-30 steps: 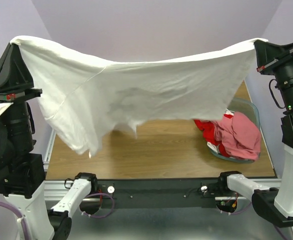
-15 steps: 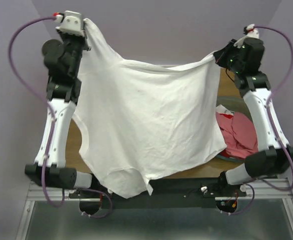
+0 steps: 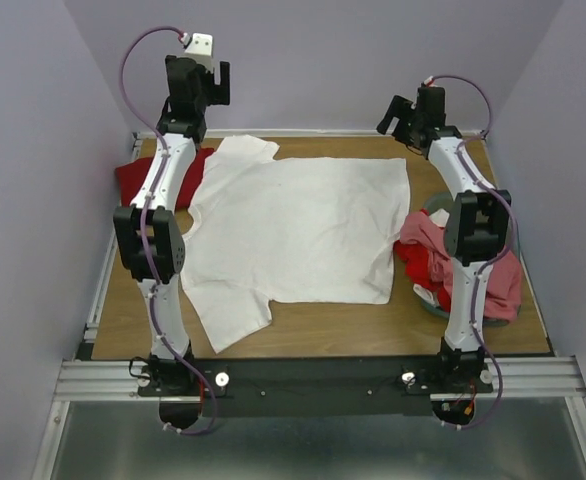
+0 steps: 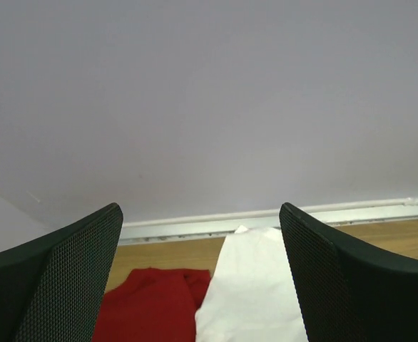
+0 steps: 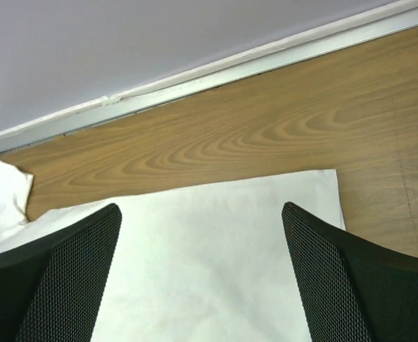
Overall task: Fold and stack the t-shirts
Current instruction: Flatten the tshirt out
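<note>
Released since half a second earlier, the large white cloth t-shirt (image 3: 298, 235) had come down from between the two raised arms and lay spread on the brown wooden table (image 3: 323, 325).

Nearest the arm bases, one short sleeve lay at the near left corner, with the body flat beyond it and only lightly creased. To the right, a heap of red and pink cloth shirts (image 3: 421, 250) filled the teal plastic bin (image 3: 429, 204), touching or just beside the white shirt's right edge. At the far left, a dark red cloth shirt (image 3: 133, 180) lay against the white shirt's far sleeve.

Farthest out, both arms reached to the table's back edge. The left gripper (image 4: 200, 212) stood with its jaws spread wide and nothing between them, above that far sleeve. The right gripper (image 5: 201, 208) was likewise wide and empty, over the far right corner of the cloth.

Assessment: spreading appeared complete and the first fold was due. Good practice would be to pinch only the white cloth, clear of the dark red one, lift both points evenly, and lay edge to edge without dragging the body.
</note>
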Motion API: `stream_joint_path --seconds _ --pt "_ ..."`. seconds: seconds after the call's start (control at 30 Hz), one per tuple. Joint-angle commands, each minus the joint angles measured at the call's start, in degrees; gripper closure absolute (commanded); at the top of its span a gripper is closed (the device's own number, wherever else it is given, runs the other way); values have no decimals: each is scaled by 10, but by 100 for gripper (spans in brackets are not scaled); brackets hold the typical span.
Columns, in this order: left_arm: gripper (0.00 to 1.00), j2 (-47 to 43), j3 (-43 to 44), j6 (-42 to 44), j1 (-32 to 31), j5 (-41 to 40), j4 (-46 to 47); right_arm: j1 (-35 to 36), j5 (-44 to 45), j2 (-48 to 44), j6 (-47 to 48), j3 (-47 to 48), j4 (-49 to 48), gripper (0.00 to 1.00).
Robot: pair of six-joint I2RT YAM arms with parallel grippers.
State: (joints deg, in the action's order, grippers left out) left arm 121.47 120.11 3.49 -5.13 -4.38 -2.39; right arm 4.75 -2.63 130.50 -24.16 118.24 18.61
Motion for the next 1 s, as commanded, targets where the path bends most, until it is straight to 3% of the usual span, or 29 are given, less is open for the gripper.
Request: stream_joint_path --seconds 0.0,0.3,0.57,0.73,0.97 --pt "2 -125 -91 -32 -19 -15 -1 7 -26 -59 16 -4 -4 0" --pt "2 -278 -334 -135 -25 22 -190 111 -62 -203 25 -228 -3 0" --pt "3 -393 -561 -293 -25 68 -187 199 -66 -243 -35 -368 -4 0" --pt "5 -389 -623 -324 -29 112 -144 206 -55 -240 -51 -431 -5 0" --pt "5 -335 -618 -316 -30 109 -126 206 -30 -219 -50 -454 -4 0"
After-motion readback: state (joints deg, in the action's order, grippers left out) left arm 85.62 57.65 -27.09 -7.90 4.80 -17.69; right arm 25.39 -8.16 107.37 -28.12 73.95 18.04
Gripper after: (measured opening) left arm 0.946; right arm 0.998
